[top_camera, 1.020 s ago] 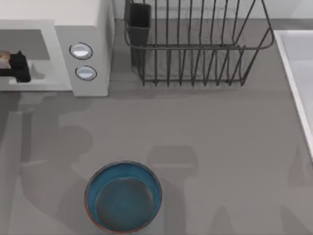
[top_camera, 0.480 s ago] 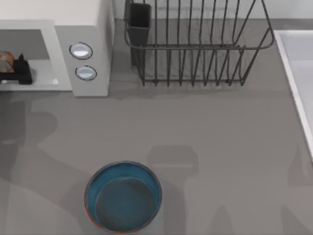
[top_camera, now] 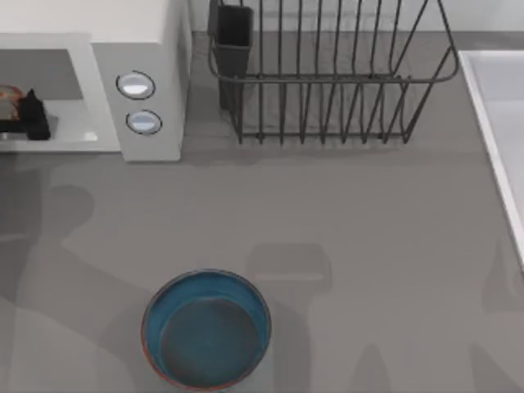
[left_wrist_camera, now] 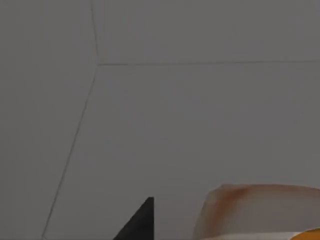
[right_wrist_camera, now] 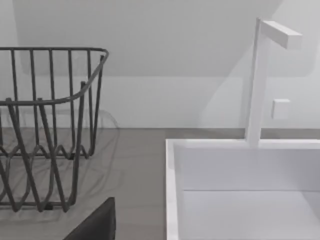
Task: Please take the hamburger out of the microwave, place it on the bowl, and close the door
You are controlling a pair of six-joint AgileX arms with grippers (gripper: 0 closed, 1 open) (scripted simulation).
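Top view has the left gripper [top_camera: 31, 115] inside the microwave [top_camera: 147, 57] at the far left, dark fingers touching the hamburger [top_camera: 8, 97] – whether they have closed on it I cannot tell. Left wrist view shows the bun [left_wrist_camera: 260, 210] beside one fingertip [left_wrist_camera: 140, 222]. It looks light and squashy – best pinched gently across its sides. The bowl [top_camera: 155, 307] waits near, well apart

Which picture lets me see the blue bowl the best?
The top view: the bowl sits whole near the table's front edge, its round rim and dark inside plain. The left wrist view looks into the microwave at the hamburger instead, and the right wrist view faces the dish rack and sink.
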